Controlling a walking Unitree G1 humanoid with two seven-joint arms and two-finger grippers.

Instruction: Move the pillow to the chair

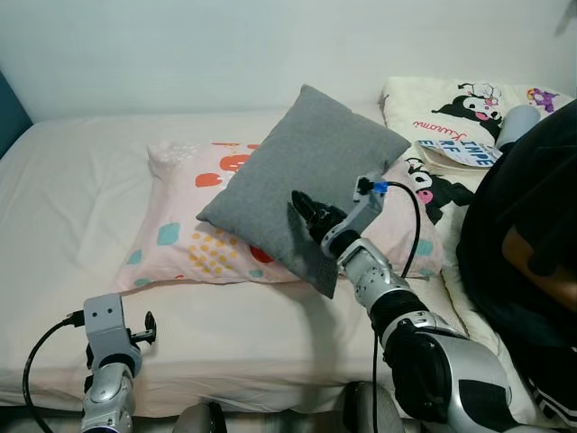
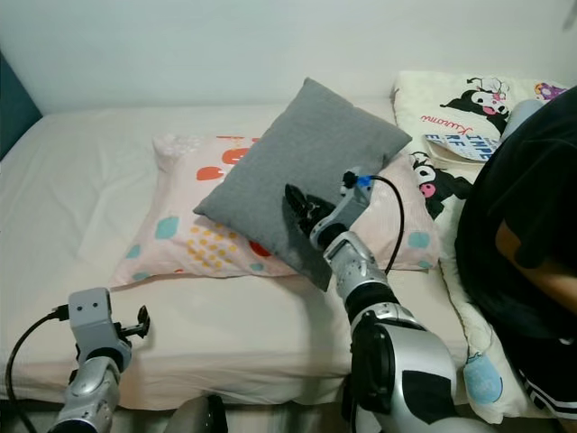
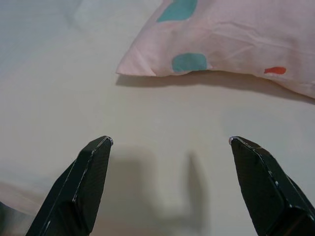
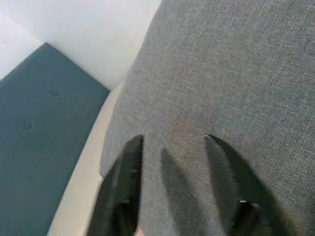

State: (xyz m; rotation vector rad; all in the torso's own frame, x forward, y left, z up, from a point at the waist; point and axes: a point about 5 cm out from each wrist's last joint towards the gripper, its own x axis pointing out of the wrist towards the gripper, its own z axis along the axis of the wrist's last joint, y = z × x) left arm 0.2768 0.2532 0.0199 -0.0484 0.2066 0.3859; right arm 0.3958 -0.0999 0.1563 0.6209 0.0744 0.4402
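Bed [image 1: 81,180], cream sheet, spans the whole view; white wall behind, teal headboard [image 4: 34,147] at its left end. Open sheet on the left half and along the near edge.

Person [image 1: 532,262] in black sits at the bed's right edge, just beside the right arm, closing off that side.

Pillows: 3 counted. Cartoon-print one [image 1: 451,113] is at the far right against the wall. Pink one [image 1: 189,234] with teal and orange spots lies flat mid-bed. Grey pillow [image 1: 306,171], the task item, sits on top of the pink one, tilted, far corner raised toward the wall, near corner hanging over the pink one's front edge. A striped item [image 1: 460,153] lies on the cartoon pillow; can't tell what it is.

Right gripper [image 1: 306,212] is at the grey pillow's near-right face. In the wrist view both fingers [image 4: 123,187] are spread and held just off the fabric, nothing pinched between them. A black cable runs along the forearm.

Left gripper [image 3: 170,147] is low at the near-left edge of the bed, fingers wide apart, holding nothing, over bare sheet, with the pink pillow's corner near ahead.
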